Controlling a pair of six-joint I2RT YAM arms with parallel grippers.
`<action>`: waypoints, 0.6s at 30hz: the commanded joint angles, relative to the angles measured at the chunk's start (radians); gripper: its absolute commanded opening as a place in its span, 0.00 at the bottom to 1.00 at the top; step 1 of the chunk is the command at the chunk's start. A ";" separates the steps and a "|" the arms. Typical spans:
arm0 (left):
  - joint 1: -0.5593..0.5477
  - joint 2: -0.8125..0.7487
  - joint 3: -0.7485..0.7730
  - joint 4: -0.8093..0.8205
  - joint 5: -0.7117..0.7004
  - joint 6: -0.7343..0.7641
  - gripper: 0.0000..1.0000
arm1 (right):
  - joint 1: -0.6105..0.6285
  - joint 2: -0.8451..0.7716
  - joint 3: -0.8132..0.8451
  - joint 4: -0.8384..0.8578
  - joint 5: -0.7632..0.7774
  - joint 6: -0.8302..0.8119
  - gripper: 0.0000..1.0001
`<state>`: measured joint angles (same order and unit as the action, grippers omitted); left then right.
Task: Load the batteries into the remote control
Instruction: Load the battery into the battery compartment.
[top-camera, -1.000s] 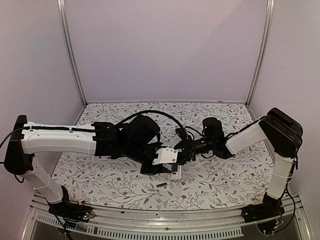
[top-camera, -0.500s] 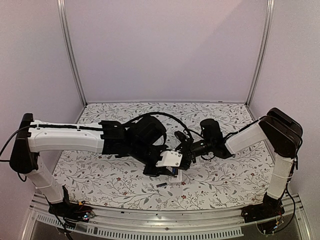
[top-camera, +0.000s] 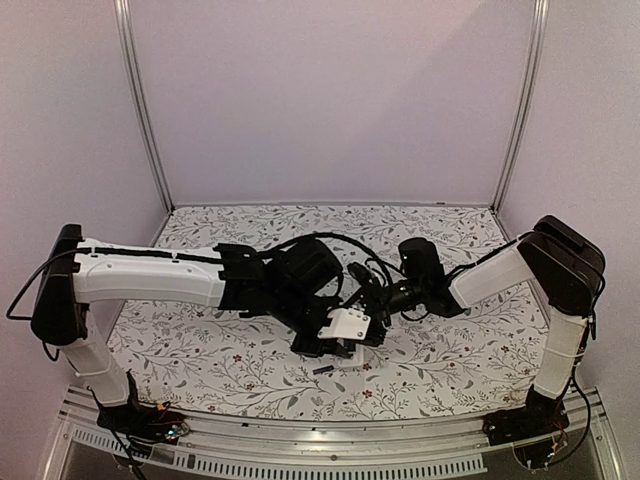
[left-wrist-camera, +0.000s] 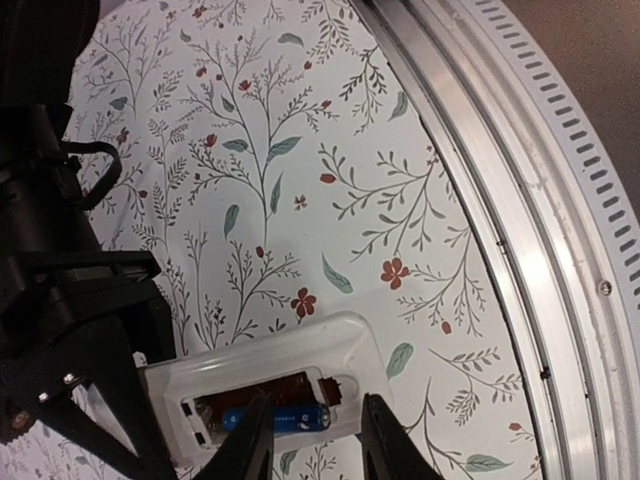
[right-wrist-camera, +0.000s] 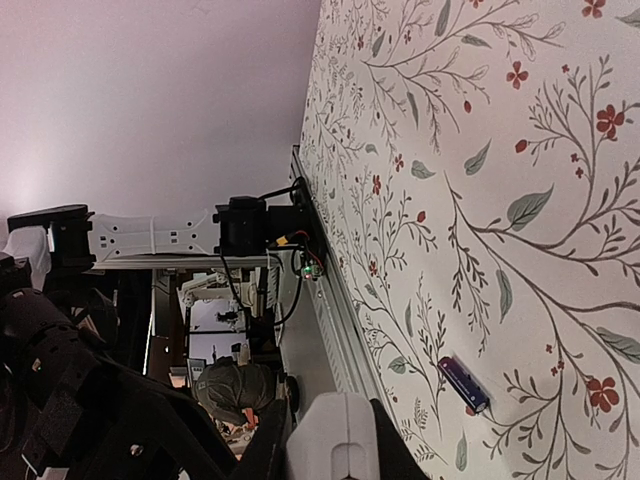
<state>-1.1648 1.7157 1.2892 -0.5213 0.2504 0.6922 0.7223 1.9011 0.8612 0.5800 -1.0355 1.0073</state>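
One shift: left claw (left-wrist-camera: 318, 405), moved rightward, gapes over blue battery (left-wrist-camera: 278, 418); right claw (right-wrist-camera: 330, 412) grips remote control (right-wrist-camera: 338, 450).

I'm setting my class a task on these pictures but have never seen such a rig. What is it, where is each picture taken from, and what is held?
A robot's left arm and right arm, each ending in a two-finger gripper. One picture looks down from above; the others come from cameras on each wrist. The right gripper clamps a white remote control, battery bay up. A blue battery sits in the bay, under the open left gripper. A dark battery lies on the flowered table.
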 joint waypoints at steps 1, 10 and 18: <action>-0.001 0.029 0.026 -0.025 -0.010 0.013 0.31 | 0.011 -0.023 0.024 -0.018 -0.023 -0.017 0.00; 0.009 0.045 0.035 -0.028 -0.018 0.008 0.27 | 0.015 -0.031 0.025 -0.019 -0.026 -0.021 0.00; 0.025 0.050 0.035 -0.027 -0.023 -0.012 0.20 | 0.018 -0.040 0.025 -0.020 -0.031 -0.022 0.00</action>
<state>-1.1564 1.7519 1.3029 -0.5365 0.2310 0.6891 0.7292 1.8980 0.8612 0.5621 -1.0420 0.9985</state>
